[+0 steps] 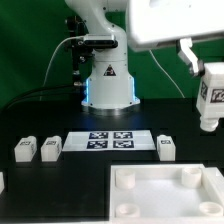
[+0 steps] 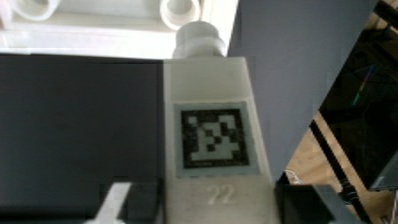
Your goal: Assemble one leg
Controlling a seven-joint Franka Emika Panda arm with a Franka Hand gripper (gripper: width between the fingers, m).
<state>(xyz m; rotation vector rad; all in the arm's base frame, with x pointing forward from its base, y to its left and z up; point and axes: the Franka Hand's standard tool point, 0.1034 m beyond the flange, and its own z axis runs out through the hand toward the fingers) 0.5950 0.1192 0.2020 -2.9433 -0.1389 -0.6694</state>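
Observation:
My gripper is shut on one leg, a chunky white block with a black-and-white tag, and holds it in the air at the exterior view's right, well above the table. In the wrist view the held leg runs lengthwise between the fingers, its tag and a printed "22" facing the camera, and the gripper clamps its near end. Three more legs stand on the table: two at the exterior view's left and one right of the marker board.
The large white square panel with corner sockets lies at the front of the table; it also shows in the wrist view. The marker board lies before the robot base. A small white piece sits at the left edge.

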